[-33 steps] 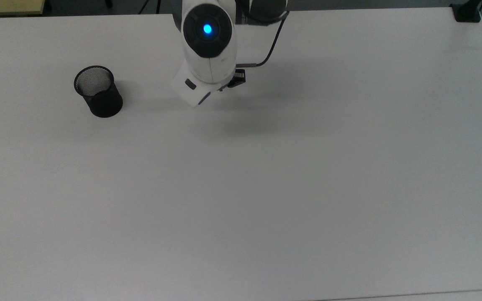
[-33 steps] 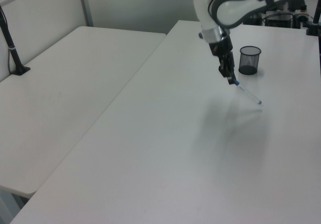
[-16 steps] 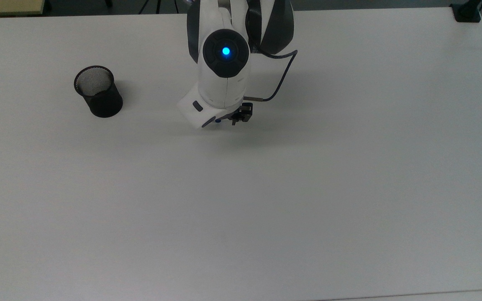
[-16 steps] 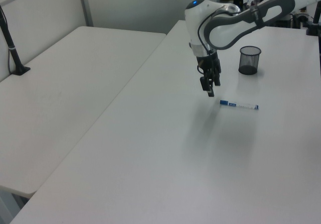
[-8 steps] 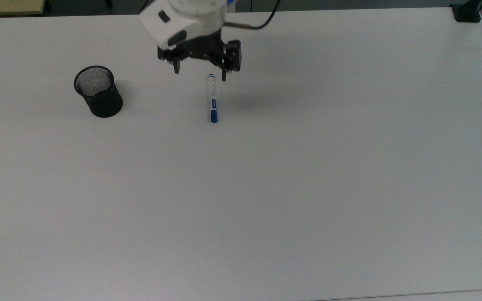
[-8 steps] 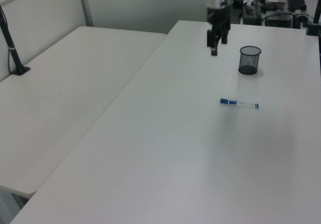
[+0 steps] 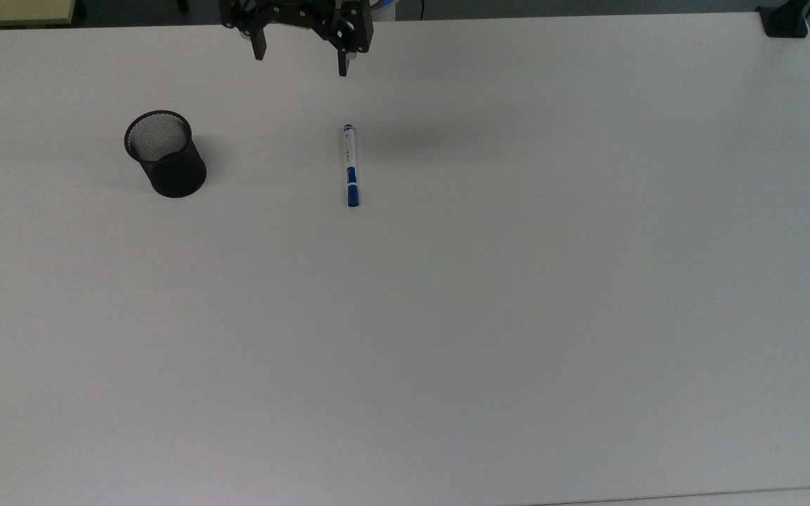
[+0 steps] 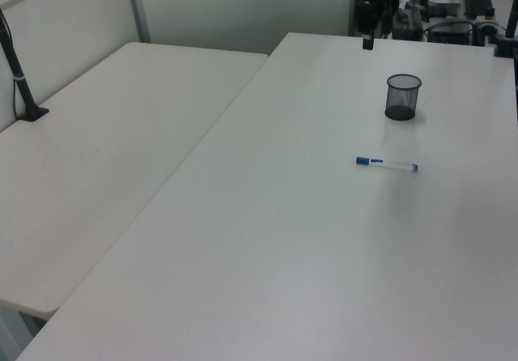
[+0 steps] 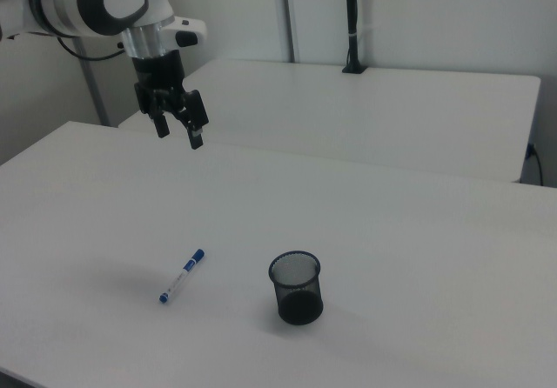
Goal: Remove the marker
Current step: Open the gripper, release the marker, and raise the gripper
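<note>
The slim white-barrelled marker with a blue cap (image 7: 350, 166) is lying flat on the wide white desk (image 7: 517, 316), out in the open, well apart from the black wire-mesh pen cup (image 7: 165, 154) that is standing upright to the top view's left of it. In the right view the marker (image 9: 181, 276) is resting to the right view's left of the mesh cup (image 9: 297, 286), with bare desk between them. The cup is looking empty from above.

The robot's black two-finger gripper (image 7: 299, 62) is hanging high over the far edge of the desk, its fingers spread wide and holding nothing; in the right view the gripper (image 9: 179, 133) is sitting well above the surface, far from both things.

To my eye the removal itself is looking finished: the marker is out of the cup and let go. What is left, I would judge, is only for the arm to be pulling clear, and nothing calls for care beyond not brushing the cup or nudging the marker into a roll
</note>
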Motion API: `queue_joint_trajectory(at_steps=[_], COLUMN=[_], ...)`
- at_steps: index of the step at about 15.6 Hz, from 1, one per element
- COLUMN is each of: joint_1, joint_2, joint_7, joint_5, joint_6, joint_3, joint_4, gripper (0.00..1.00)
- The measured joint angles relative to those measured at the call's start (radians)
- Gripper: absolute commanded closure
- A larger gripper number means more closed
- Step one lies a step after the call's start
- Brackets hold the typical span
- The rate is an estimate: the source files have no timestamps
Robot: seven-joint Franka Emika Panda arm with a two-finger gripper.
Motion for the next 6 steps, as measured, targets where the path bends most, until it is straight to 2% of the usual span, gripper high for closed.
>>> queue_joint_trajectory(at_steps=[6], joint_1=[-0.015], joint_2=[0.0], joint_7=[0.001], joint_5=[0.0], joint_6=[0.0], joint_3=[0.0], joint_4=[-0.004], gripper=[0.0])
